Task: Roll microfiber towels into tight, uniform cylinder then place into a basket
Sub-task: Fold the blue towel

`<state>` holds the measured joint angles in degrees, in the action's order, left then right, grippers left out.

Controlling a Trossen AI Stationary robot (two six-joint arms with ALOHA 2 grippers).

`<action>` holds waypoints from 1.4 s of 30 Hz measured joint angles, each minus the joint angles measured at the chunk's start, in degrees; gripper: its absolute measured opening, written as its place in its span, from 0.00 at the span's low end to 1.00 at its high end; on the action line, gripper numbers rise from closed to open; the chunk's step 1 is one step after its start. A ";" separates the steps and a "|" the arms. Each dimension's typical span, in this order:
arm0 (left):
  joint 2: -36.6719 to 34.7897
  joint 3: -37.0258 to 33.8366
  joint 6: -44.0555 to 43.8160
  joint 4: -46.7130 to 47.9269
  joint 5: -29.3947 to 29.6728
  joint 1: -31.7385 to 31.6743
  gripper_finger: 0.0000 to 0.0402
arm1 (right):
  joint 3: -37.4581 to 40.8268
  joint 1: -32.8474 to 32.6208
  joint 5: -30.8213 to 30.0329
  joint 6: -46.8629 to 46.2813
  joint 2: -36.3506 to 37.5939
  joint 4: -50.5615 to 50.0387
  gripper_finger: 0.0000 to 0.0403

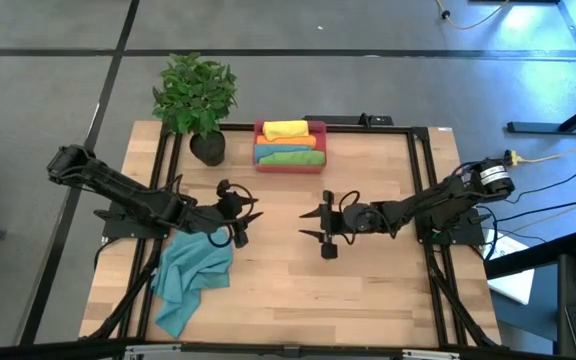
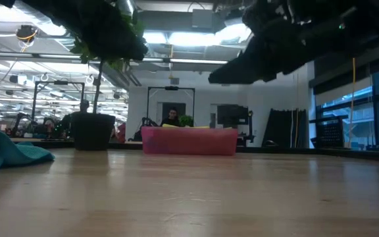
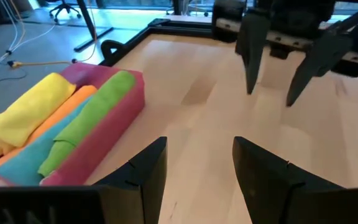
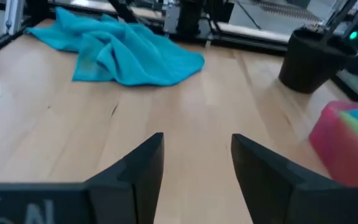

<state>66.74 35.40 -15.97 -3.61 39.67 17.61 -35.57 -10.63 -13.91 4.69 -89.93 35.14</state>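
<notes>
I saw rectangular pink plastic basket (image 1: 290,163) at 12 o'clock, four soft rolls inside. One crumpled teal towel (image 1: 190,277) at 8. Left gripper (image 1: 252,218), right gripper (image 1: 310,222): both spread, empty.

Bench (image 1: 368,290): pale wood, black-framed.
Far edge: potted plant (image 1: 198,100); beside it, red-pink basket (image 1: 289,163) of rolled towels.
Left side: crumpled teal towel (image 1: 190,275).
</notes>
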 joint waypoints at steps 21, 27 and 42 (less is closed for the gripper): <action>0.02 0.00 -5.97 -2.01 -1.67 9.78 0.42 | -0.02 -10.47 -6.11 -20.16 -6.01 4.24 0.47; 0.02 0.00 -6.04 -5.83 -1.50 14.83 0.42 | -0.04 -15.40 -11.14 -24.46 -6.01 7.49 0.47; 8.58 14.84 -6.45 2.34 8.79 28.34 0.42 | -1.86 -27.36 -24.09 -28.55 -7.33 10.99 0.47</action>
<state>75.32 50.23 -22.41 -1.27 48.46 45.94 -37.43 -37.99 -38.00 -23.86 -97.26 46.13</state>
